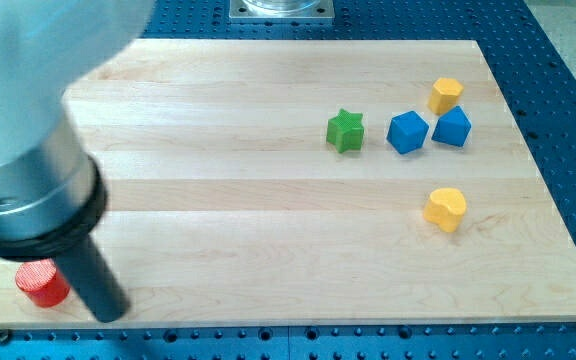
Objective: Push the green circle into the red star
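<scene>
My tip (113, 312) rests on the wooden board (268, 230) near the view's bottom left corner. A red cylinder (43, 283) stands just to the left of the tip, close beside the rod. A green star (345, 130) lies far off, right of the board's middle and toward the view's top. No green circle and no red star show in the camera view. The large grey arm body (28, 130) covers the board's upper left part and hides whatever lies there.
Two blue blocks (407, 131) (452, 127) lie side by side just right of the green star. A yellow block (446, 95) sits above them near the board's right edge. A yellow heart (446, 208) lies below them. A blue perforated table (568, 80) surrounds the board.
</scene>
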Tool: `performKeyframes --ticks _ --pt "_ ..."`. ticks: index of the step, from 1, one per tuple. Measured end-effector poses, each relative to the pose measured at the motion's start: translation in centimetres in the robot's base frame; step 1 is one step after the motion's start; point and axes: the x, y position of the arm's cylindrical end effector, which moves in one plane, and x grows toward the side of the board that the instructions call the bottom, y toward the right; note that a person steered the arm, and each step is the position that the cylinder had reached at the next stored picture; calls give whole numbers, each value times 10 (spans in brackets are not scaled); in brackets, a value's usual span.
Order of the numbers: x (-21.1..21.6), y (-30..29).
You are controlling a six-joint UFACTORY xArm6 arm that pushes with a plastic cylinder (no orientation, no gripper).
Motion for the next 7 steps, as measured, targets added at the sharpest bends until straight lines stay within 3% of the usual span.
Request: performKeyframes --ticks 2,4,6,7 --pt "-44 -53" --pt "-53 -54" --pt "-118 -38" --pt "-87 -43"
